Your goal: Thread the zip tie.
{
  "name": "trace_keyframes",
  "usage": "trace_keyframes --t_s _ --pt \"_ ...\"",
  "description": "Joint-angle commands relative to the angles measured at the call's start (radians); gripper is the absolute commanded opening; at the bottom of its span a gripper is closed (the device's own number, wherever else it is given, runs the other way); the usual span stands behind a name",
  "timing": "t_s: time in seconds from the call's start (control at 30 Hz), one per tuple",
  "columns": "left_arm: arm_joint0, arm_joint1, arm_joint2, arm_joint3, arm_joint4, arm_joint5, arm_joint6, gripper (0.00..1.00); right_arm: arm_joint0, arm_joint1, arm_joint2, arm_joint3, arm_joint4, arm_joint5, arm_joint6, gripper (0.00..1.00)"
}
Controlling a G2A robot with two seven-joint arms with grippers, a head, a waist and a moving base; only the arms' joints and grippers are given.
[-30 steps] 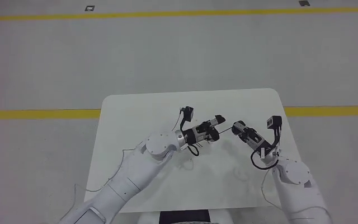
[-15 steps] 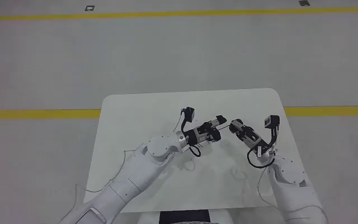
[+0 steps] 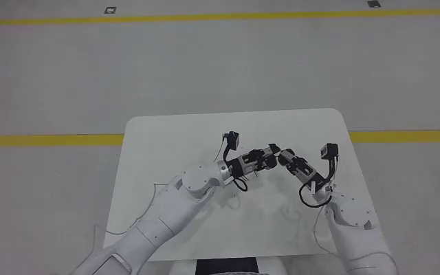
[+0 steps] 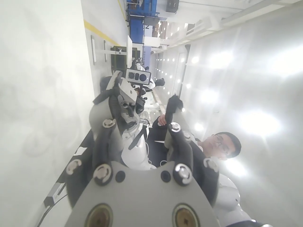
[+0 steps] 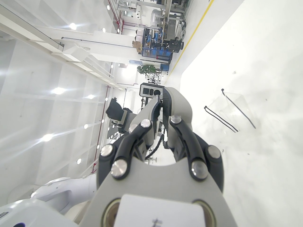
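Zip ties are on the table (image 3: 172, 158), two black ones that I pick up through the right wrist camera. One zip tie (image 5: 236, 107) lies across a clear plastic sheet (image 5: 228, 112). The second zip tie (image 5: 221, 119) rests just beside it, along the sheet's edge. Both lie flat and unlooped, apart from either gripper.

From the top camera, my two grippers meet tip to tip above the table, at about 1 o'clock from its centre. The left gripper (image 3: 269, 155) comes in from 8 o'clock and the right gripper (image 3: 283, 155) from 4 o'clock. They are very near each other, and I cannot tell whether they touch.

On the left wrist feed, the left gripper (image 4: 143, 90) stands wide, its fingers (image 4: 174, 101) well apart, with the right gripper's tip close in front of them. On the right wrist feed, the right gripper (image 5: 161, 98) has its pads pressed together. I cannot tell whether anything thin is pinched between them.
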Motion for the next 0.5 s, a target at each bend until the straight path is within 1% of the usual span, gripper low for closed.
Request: trace_keyframes --t_s 0.0,0.07,0.33,0.47 --pt "-0.001 -0.001 0.003 0.001 0.000 0.003 0.003 0.27 -0.002 -0.002 -0.001 -0.001 -0.003 0.000 -0.001 0.00" --pt "-0.001 -0.001 0.005 0.001 0.001 0.004 0.005 0.25 -0.004 -0.004 -0.001 -0.002 -0.003 0.000 -0.003 0.00" --pt "-0.002 -0.002 0.016 0.004 0.021 0.029 0.026 0.26 -0.016 -0.012 0.014 -0.023 0.017 0.000 0.004 0.00" --pt "-0.003 -0.002 0.019 0.004 0.028 0.040 0.039 0.24 -0.020 -0.016 0.022 -0.031 0.016 0.000 0.008 0.00"
